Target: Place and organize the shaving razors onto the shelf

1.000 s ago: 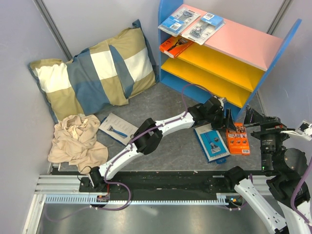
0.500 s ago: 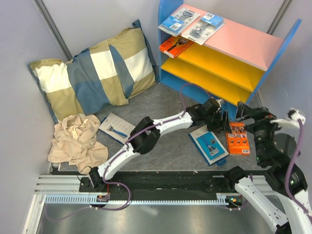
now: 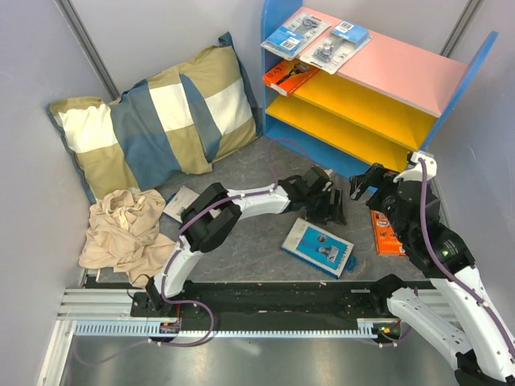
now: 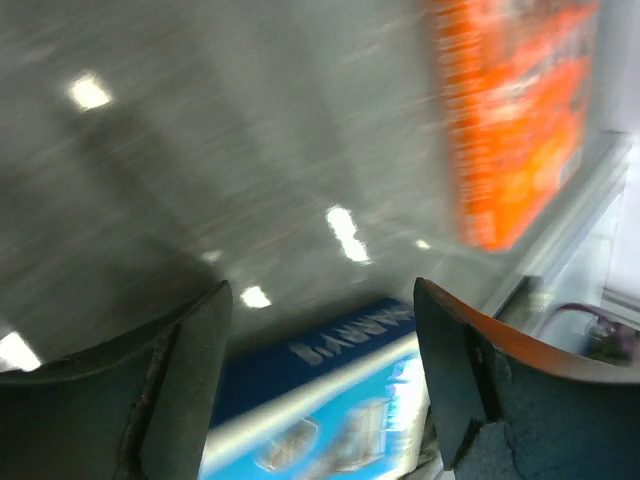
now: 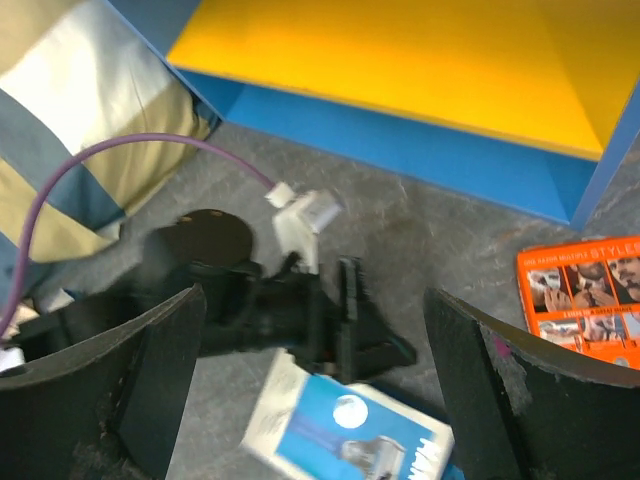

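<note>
Two clear razor packs (image 3: 296, 32) (image 3: 336, 44) lie on the shelf's pink top board (image 3: 402, 72), and an orange box (image 3: 288, 75) lies on the yellow board below. A blue and white razor box (image 3: 318, 248) (image 4: 330, 410) (image 5: 350, 430) lies flat on the floor. My left gripper (image 3: 328, 205) (image 4: 322, 300) (image 5: 330, 320) hovers open just behind it, holding nothing. A second orange box (image 3: 383, 233) (image 4: 520, 110) (image 5: 585, 290) lies on the floor, partly under my right arm. My right gripper (image 3: 364, 182) (image 5: 315, 300) is open in front of the shelf, above the left gripper. Another pack (image 3: 182, 201) peeks out beside the left arm.
A striped pillow (image 3: 161, 121) leans in the back left corner, with a crumpled beige cloth (image 3: 129, 229) in front of it. Grey walls close in both sides. The shelf's lowest yellow board (image 3: 338, 137) (image 5: 400, 60) is bare. The two arms are close together near the shelf's foot.
The blue and white box has slid left and turned on the floor. My left arm has drawn back left and its jaws have widened. My right arm has swung in over the orange box.
</note>
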`<state>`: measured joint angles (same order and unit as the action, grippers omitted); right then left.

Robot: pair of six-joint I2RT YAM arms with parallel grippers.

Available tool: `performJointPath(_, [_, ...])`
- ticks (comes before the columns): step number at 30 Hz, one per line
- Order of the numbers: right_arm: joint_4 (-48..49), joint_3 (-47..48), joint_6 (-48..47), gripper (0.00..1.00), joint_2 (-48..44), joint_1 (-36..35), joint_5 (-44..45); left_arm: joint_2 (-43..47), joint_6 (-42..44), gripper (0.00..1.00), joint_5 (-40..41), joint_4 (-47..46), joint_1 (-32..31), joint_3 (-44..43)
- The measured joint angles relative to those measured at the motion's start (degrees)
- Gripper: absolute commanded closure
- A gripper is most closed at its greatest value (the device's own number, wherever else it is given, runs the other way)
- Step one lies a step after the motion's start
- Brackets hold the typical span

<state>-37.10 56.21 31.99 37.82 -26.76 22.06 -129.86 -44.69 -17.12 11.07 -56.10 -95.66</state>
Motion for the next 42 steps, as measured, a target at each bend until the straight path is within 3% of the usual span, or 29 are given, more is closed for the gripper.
performJointPath(5, [-2.3, -1.1, 0.1, 0.02, 1.9, 0.0, -0.6, 7.8, 0.3, 0.17, -1.0, -4.5, 3.8, 13.8])
performJointPath(10, [-5.7, -1.2, -0.3, 0.02, 9.8, 0.8, 1.2, 13.4, 2.2, 0.15, 0.5, -5.0, 5.4, 20.8])
performJointPath(15, [-8.5, -1.4, -2.2, 0.02, 21.2, 7.5, -0.8, 17.5, 4.9, 0.14, 2.7, -1.9, 5.2, 24.3])
performJointPath(25, [-10.7, -5.2, -6.5, 0.05, 28.4, 22.1, -6.4, 25.5, 9.0, 0.12, 3.8, 2.6, 8.4, 28.3])
performJointPath(31, [-9.9, -5.4, -8.4, 0.44, 36.8, 24.7, -8.7, 28.3, 10.1, 0.12, 2.3, 2.2, 11.1, 31.0])
performJointPath(42, [-8.3, -7.1, -7.8, 0.47, 46.6, 24.7, -6.9, 32.7, 11.3, 0.12, -1.6, 1.3, 13.3, 34.8])
